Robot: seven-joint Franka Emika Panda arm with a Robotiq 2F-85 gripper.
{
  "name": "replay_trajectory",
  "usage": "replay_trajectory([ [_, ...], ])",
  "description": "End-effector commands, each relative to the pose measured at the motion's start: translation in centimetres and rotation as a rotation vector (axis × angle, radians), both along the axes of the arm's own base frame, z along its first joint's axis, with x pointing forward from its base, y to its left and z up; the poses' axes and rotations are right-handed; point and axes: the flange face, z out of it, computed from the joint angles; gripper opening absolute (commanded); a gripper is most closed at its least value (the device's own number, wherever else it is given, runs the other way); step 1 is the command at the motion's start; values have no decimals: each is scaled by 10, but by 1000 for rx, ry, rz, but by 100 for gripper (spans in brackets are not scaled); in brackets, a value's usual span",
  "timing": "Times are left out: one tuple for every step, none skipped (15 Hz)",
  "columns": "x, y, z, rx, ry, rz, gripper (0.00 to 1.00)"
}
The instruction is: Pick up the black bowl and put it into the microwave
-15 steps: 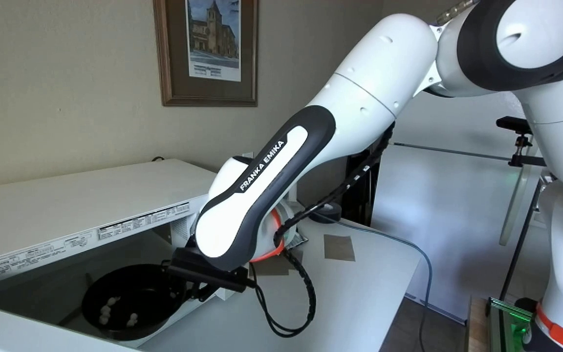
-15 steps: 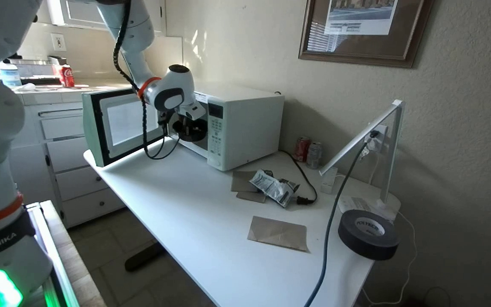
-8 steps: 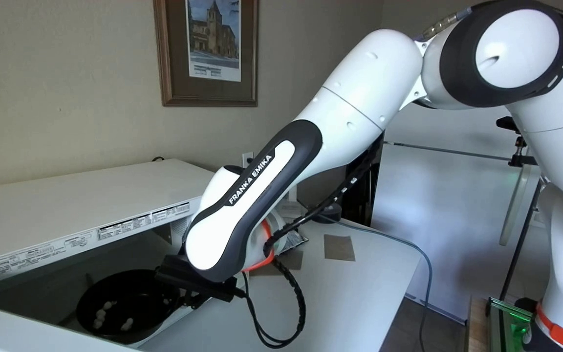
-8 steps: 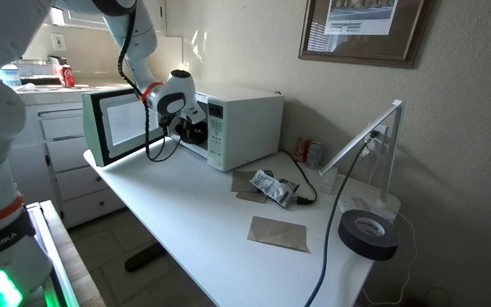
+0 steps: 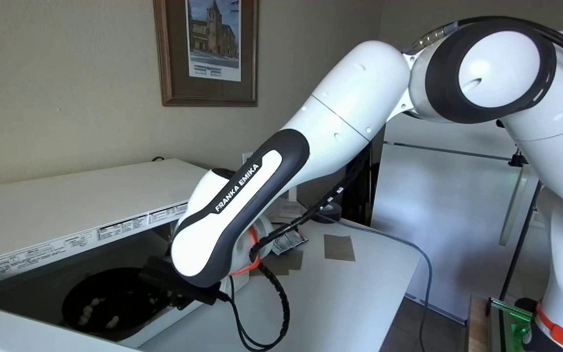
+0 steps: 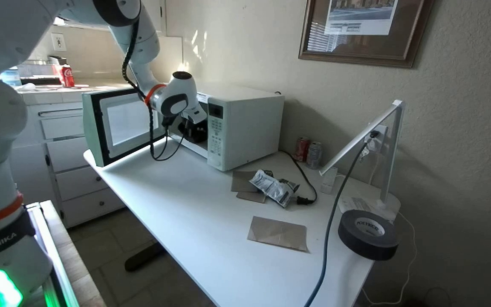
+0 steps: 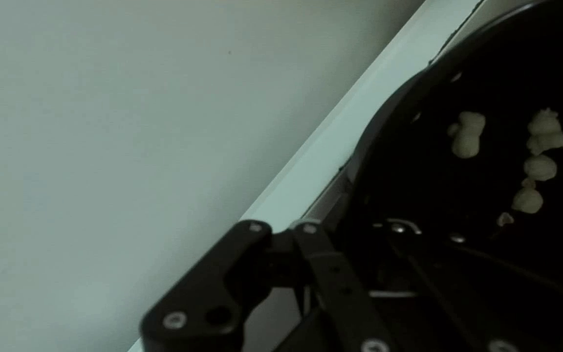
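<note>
The black bowl [image 5: 110, 313] sits mostly inside the microwave [image 5: 81, 195] opening, with several small pale lumps in it. It is a dark shape in the opening in an exterior view [image 6: 196, 132] and fills the right of the wrist view [image 7: 423, 171]. My gripper [image 5: 176, 296] is at the bowl's near rim, at the microwave's front sill [image 7: 320, 156]. In the wrist view the gripper [image 7: 352, 230] is shut on the bowl's edge; the pads are very dark there. Whether the bowl touches the cavity floor cannot be told.
The microwave door [image 6: 130, 121] stands wide open beside the arm. The control panel side [image 6: 216, 132] is close to the bowl. On the table lie cardboard pieces [image 6: 278, 233], a foil packet [image 6: 274, 187], a power cord [image 6: 305, 175] and a tape roll [image 6: 368, 234].
The arm has lowered and moved toward the microwave. The bowl has moved along with the gripper, farther into the opening.
</note>
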Motion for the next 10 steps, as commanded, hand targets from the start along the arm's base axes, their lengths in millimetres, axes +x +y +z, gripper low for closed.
replay_trajectory([
  [13,8,-7,-6,-12,-29,2],
  [15,8,-7,-7,-17,-32,2],
  [18,9,-7,-6,-21,-36,2],
  [20,10,-6,0,-20,-39,17],
  [22,10,-6,3,-22,-42,32],
  [23,11,-6,6,-24,-44,39],
  [25,12,-6,9,-28,-47,46],
  [26,12,-6,10,-32,-49,54],
  [27,12,-6,11,-32,-50,61],
  [29,12,-5,9,-40,-51,69],
])
